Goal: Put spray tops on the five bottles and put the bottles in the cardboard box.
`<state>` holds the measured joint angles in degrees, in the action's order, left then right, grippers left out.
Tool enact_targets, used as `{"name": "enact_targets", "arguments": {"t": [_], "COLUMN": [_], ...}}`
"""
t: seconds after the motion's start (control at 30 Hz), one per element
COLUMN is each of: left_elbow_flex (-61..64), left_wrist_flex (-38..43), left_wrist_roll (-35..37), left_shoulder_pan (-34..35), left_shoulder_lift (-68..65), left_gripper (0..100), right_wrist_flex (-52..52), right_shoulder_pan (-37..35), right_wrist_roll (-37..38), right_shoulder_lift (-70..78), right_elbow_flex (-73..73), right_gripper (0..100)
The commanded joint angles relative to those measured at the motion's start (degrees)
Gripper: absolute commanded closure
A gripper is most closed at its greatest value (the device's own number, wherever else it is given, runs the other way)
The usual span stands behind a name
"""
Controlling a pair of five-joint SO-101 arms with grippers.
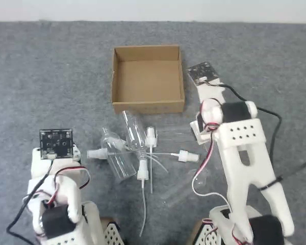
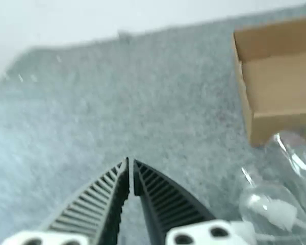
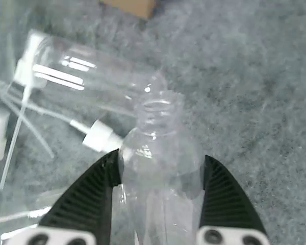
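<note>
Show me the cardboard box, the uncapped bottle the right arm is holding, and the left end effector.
cardboard box [image 1: 148, 107]: high view, on its front wall.
uncapped bottle [image 3: 160, 153]: right wrist view, on its shoulder below the neck.
left end effector [image 2: 131, 164]: left wrist view, midway between its shut fingertips.

bright even light casts faint shadows and glints on a clear bottle [image 3: 160, 163].

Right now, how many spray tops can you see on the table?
5 spray tops near the bottles: one at the left, one seen through the clear bottle beside it, one in the middle, one below it, one at the right. More may be hidden.
</note>
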<state>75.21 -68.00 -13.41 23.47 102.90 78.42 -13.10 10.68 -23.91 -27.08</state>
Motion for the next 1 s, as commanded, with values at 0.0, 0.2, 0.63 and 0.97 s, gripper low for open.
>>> {"name": "enact_targets", "arguments": {"t": [0.0, 0.2, 0.63, 0.97], "left_elbow_flex": [-7.78, -15.08, -35.82, -37.76], "left_wrist_flex": [-2.20, -4.75, -16.53, -16.53], "left_wrist_roll": [-2.55, -3.52, 2.37, 12.04], "left_shoulder_pan": [-1.32, -5.71, -23.38, -33.76], "left_shoulder_lift": [0.44, -2.02, -36.40, -52.04], "left_gripper": [99, 99, 99, 85], "right_wrist_flex": [-4.00, -6.46, -12.70, -12.97], "right_shoulder_pan": [2.33, 2.42, 5.85, 6.11], "right_wrist_roll": [-3.43, -6.24, -9.93, -10.02], "right_shoulder_lift": [-3.74, -3.74, -3.74, -3.65], "right_elbow_flex": [-0.70, -2.73, -6.51, -7.03], "right_gripper": [89.4, 89.4, 89.4, 89.4]}}
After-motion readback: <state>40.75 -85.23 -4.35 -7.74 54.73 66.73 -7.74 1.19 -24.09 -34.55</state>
